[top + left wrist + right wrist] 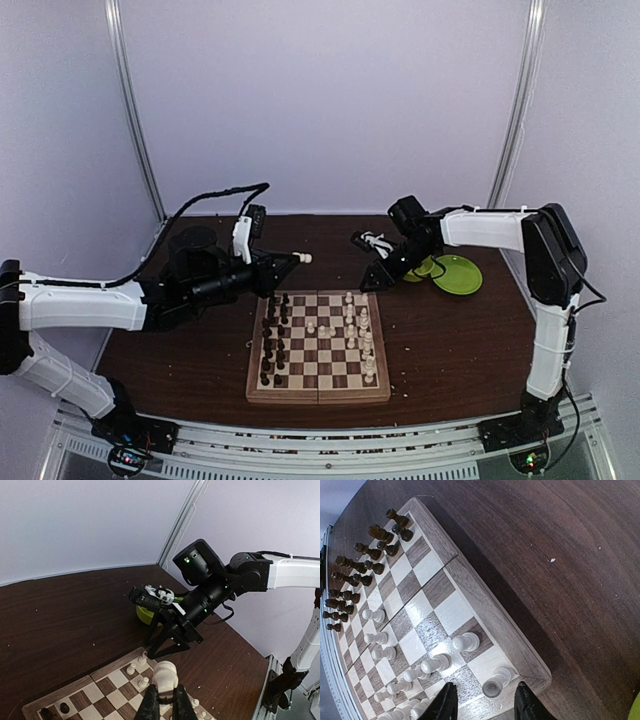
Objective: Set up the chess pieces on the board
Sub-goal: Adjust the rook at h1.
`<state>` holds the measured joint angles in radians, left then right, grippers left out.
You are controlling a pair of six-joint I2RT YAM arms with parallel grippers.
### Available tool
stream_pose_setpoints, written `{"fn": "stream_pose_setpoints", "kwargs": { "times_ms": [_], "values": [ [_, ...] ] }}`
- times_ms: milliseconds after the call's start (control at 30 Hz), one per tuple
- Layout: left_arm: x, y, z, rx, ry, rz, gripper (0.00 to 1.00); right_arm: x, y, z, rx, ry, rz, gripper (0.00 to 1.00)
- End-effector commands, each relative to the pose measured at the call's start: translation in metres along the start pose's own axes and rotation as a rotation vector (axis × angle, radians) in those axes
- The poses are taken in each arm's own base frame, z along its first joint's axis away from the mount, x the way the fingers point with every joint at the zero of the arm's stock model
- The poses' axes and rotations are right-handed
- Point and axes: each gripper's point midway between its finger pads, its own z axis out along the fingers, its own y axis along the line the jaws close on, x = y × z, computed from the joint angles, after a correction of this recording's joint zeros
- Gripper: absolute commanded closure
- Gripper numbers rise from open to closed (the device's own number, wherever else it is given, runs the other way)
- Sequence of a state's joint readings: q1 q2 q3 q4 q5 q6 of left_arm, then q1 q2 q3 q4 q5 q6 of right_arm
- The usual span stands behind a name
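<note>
The left tool (165,702) is clamped on a small cream-white chess piece (165,674), up in the air near the square checkered wooden board (318,394). The right tool (487,705) has its fingers apart over a cream-white castle piece (496,681) on the board's corner square.

- The board (320,397) lies near the table's (450,350) near edge, mid-width.
- On it, chess pieces (272,345) line its left and right edges, roughly 2 files each, with a few between.
- A plate (462,275) lies toward the far right corner.

Right hand (487,705), fingers spread, over white piece (497,682) at board (440,612) corner.
</note>
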<state>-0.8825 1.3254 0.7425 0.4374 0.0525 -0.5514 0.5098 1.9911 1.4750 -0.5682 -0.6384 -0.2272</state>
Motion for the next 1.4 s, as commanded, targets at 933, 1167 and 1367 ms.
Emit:
{"fn": "stream_pose_setpoints", "kwargs": {
  "times_ms": [933,1167,1367],
  "values": [
    [-0.013,-0.008,0.003,0.042,-0.035,-0.009,1.0,0.01,0.014,0.023,-0.06,0.076,0.057,0.78],
    [-0.011,-0.008,0.004,0.044,-0.032,-0.012,1.0,0.012,0.014,0.024,-0.062,0.081,0.05,0.78],
    [-0.007,-0.007,0.007,0.043,-0.007,-0.014,1.0,0.003,0.015,0.011,-0.049,0.057,0.042,0.75]
  ]
}}
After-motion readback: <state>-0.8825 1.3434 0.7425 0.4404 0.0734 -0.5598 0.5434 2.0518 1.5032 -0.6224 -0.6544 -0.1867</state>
